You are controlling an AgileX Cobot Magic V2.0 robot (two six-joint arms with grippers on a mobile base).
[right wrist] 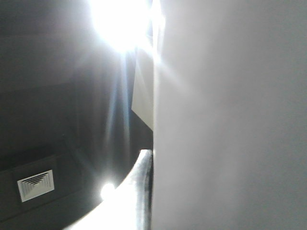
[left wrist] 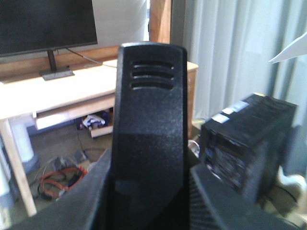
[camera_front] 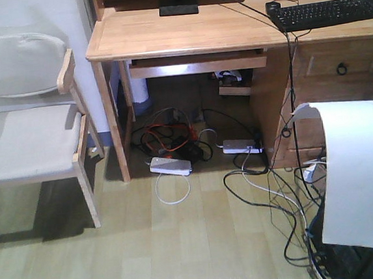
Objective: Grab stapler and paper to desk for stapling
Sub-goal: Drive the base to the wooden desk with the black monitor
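Left end effector (left wrist: 149, 196): closed on the stapler (left wrist: 149, 120). Black body stands upright between the two dark fingers (left wrist: 218, 201), three ribbed slots near its top end. It fills the middle of the left wrist view. Orange patch and staple channel not visible from here.

Stapler is off the tabletop (camera_front: 196, 31), held in the air in front of it. Behind it in the left wrist view: monitor (left wrist: 45, 24) on its foot near the tabletop's rear edge, a black box (left wrist: 244, 143) on the floor to the right, pale curtain (left wrist: 230, 48) beyond.

Right end effector (right wrist: 149, 201): gripping the paper (camera_front: 359, 176). Right wrist view is half filled by the white sheet, with one blurred finger (right wrist: 140, 187) lying along its edge. The other finger is hidden behind the sheet. Ceiling light glares above.

Paper is also off the tabletop. Front view shows it aloft, upright, its top curling over to the left. It hangs over the floor in front of the drawers under the tabletop's right end. No dark line can be made out on it.

On the tabletop: keyboard (camera_front: 325, 11) toward the right end, monitor foot (camera_front: 178, 9) at the rear edge.

Floor under the desk: tangled cables (camera_front: 173, 140), white power strip (camera_front: 170, 166). Chair (camera_front: 29, 133) stands left of the desk.
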